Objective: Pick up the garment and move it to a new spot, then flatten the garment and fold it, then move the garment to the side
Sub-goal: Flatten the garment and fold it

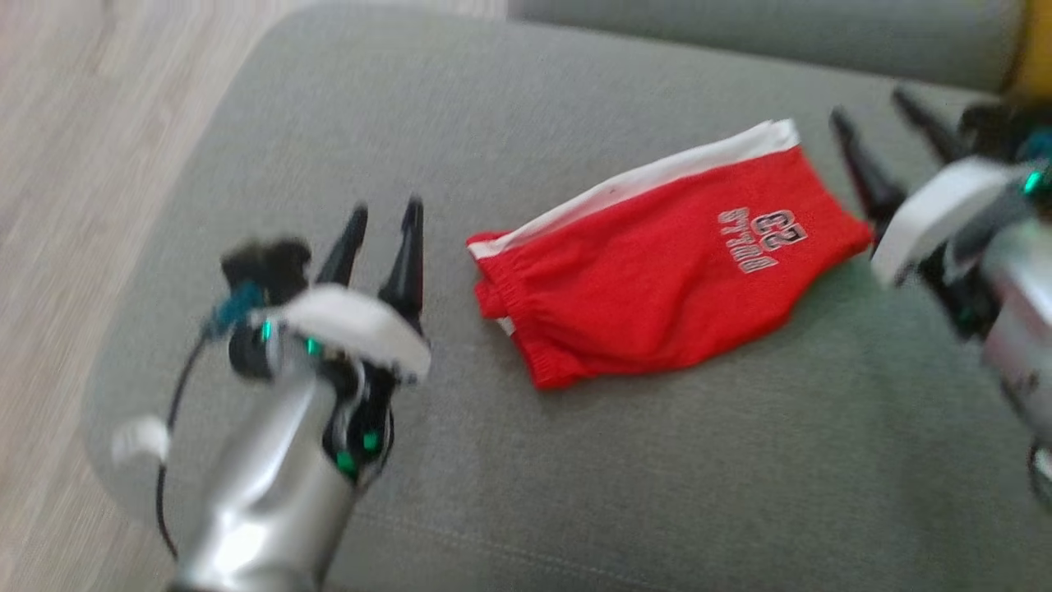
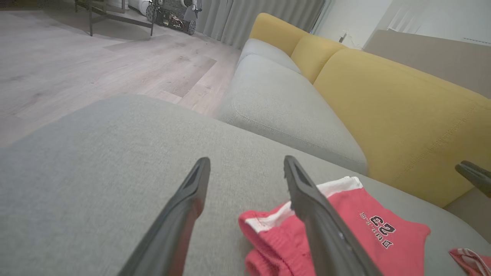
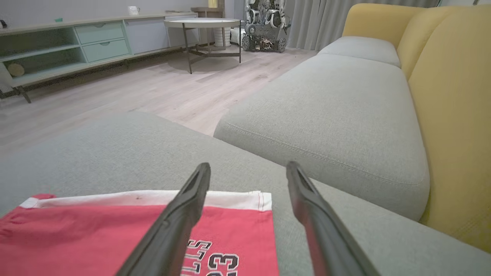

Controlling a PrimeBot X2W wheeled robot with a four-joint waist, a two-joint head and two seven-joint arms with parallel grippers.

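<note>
While left gripper and right gripper hover spread and empty beside the folded red shorts, best pinch opposite ends together and lift level, keeping that fold.

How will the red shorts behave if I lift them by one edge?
Probably floppy: the shorts lie limp and wrinkled at the waistband, so the folded layers would likely sag open. Likely light, being thin cloth. Pushed, they may bunch rather than slide on the textured cushion.

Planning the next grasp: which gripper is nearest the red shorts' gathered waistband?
The left gripper; the right gripper sits by the red shorts' opposite, printed end.
</note>
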